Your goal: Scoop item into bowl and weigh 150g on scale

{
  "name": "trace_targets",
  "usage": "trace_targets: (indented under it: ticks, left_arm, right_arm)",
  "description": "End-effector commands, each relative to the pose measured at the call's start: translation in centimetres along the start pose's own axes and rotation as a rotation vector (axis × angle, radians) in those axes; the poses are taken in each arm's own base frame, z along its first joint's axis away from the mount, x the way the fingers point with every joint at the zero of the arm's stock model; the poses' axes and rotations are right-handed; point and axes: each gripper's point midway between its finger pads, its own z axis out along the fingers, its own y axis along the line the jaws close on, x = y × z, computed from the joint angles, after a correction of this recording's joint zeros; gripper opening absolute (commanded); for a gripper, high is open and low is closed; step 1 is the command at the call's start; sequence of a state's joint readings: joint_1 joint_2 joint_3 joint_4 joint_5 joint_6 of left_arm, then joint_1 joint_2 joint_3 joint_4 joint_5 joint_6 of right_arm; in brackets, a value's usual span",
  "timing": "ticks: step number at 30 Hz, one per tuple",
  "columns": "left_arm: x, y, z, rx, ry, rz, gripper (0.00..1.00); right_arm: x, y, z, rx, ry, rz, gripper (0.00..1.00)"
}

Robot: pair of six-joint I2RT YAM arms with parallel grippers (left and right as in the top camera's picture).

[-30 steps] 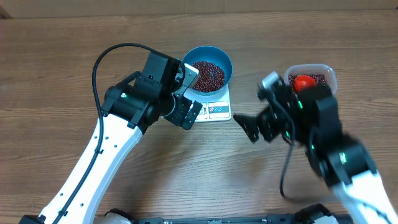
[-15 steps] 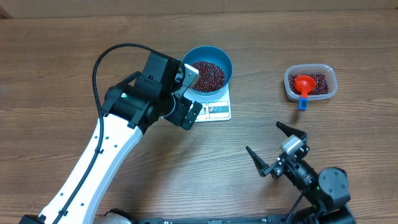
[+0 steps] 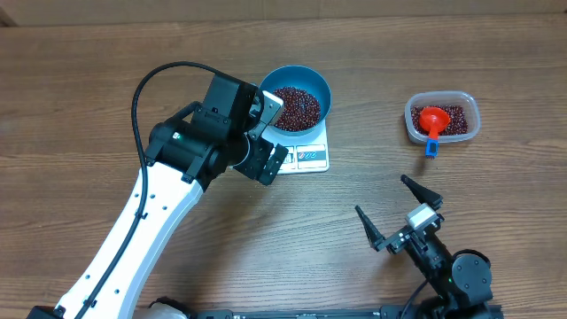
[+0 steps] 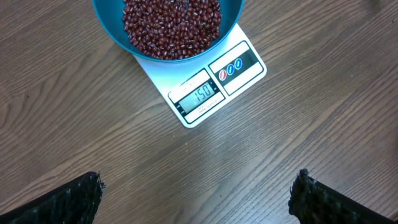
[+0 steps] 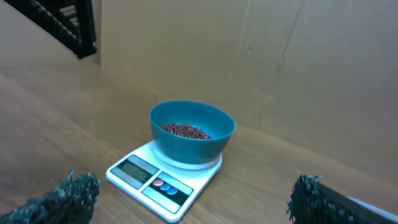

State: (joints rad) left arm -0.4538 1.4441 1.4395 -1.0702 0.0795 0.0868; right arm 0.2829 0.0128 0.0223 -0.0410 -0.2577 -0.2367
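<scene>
The blue bowl (image 3: pixel 297 96) stands on the white scale (image 3: pixel 306 157), part full of dark red-brown beans (image 3: pixel 297 106). In the left wrist view the scale (image 4: pixel 214 84) shows 150 on its display below the bowl (image 4: pixel 112 28) and beans (image 4: pixel 171 25). My left gripper (image 3: pixel 273 135) hovers just left of the scale, open and holding nothing (image 4: pixel 199 193). My right gripper (image 3: pixel 392 209) is well above the table's front right, open and holding nothing, facing the bowl (image 5: pixel 193 143) and scale (image 5: pixel 158 180) from a distance.
A clear plastic tub (image 3: pixel 469 106) at the right holds more beans and an orange-red scoop (image 3: pixel 432 117) whose blue handle end (image 3: pixel 431 149) sticks out over the rim. A cardboard wall (image 5: pixel 280 74) stands behind the table.
My right arm has pulled back from beside the tub to the front right of the table, leaving the scoop in the tub. The left arm has not moved.
</scene>
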Motion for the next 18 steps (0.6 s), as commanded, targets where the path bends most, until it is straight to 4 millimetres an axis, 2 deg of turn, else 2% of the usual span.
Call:
trace_targets:
  ticks: [1,6,18]
  left_arm:
    - [0.1,-0.2,0.3,0.015,0.006,0.02,1.0]
    - [0.1,-0.2,0.3,0.015,0.006,0.02,0.99]
    - [0.1,-0.2,0.3,0.015,0.006,0.02,0.99]
  right_arm:
    - [0.3,-0.8,0.0,0.046,0.001,0.001,1.0]
    - [1.2,-0.9,0.0,0.054,0.035,0.017,1.0]
    - [1.3,-1.2,-0.1,0.072,0.039,0.033,1.0]
